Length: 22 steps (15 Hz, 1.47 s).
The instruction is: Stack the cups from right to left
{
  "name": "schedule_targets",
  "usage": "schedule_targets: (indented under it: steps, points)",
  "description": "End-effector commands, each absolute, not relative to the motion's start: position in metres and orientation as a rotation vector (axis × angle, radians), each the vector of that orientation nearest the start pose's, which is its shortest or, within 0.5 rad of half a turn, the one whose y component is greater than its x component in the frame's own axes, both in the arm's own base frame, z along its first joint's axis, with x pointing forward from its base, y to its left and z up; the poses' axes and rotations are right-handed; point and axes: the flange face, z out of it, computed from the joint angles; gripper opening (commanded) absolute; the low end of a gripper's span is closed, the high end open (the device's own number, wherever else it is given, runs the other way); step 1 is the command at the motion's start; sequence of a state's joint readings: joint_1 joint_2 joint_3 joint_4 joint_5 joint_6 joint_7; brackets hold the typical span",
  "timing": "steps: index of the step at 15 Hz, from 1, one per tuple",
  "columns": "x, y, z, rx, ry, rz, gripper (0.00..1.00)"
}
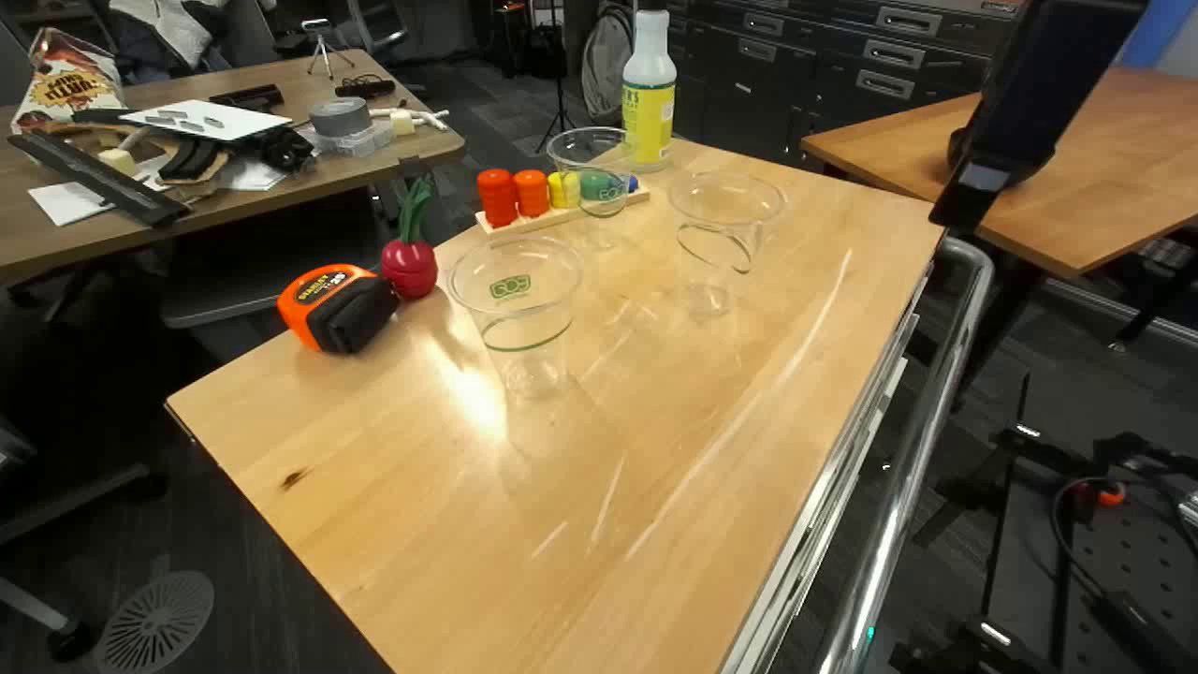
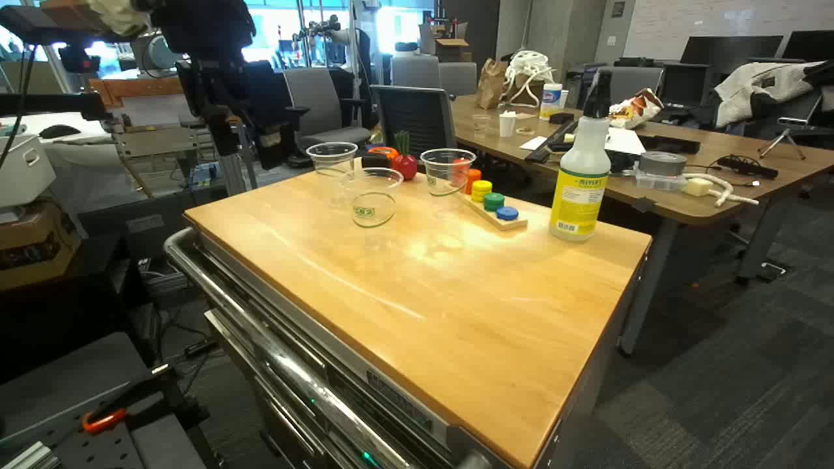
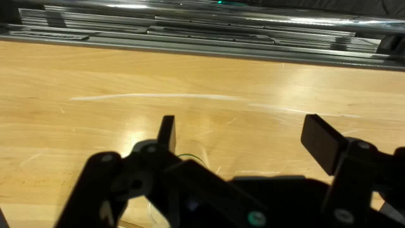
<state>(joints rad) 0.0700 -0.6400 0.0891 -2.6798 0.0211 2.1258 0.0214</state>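
I'm holding the tool (image 3: 243, 134) wide. In an exterior view, 3 clear cups (image 1: 522, 316) are standing apart on the worktop (image 1: 711, 449): near left, far, and right. I'm planning a centred descent, squeezing lightly lest they buckle.

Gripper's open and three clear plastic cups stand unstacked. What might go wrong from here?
Misjudged grasp: the clear, tapering plastic cups blend into the pale wooden tabletop, and the wrist view shows only slivers past the open black gripper; it may clip a rim.
Bumping: the cup beside the wooden rack of coloured discs stands close to it, so reaching in could knock either.
Tipping: cups narrow toward their bases, so a nudge might topple one.
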Motion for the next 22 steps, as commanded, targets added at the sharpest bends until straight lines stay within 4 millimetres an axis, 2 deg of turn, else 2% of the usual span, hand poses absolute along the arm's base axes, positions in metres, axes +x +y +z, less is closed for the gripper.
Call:
schedule_targets:
  steps: [1,6,9,13,17,22]
  points:
    - [0.35,0.057,0.438,-3.161,-0.177,-0.141,1.0]
    - [0.35,0.057,0.44,-3.161,-0.177,-0.15,1.0]
    - [0.36,0.053,0.439,-3.161,-0.157,-0.161,1.0]
    - [0.386,0.048,0.444,-3.134,-0.134,-0.178,1.0]
    - [0.423,0.044,0.444,-3.15,-0.106,-0.213,1.0]
    - [0.468,0.033,0.426,-3.227,-0.09,-0.254,1.0]
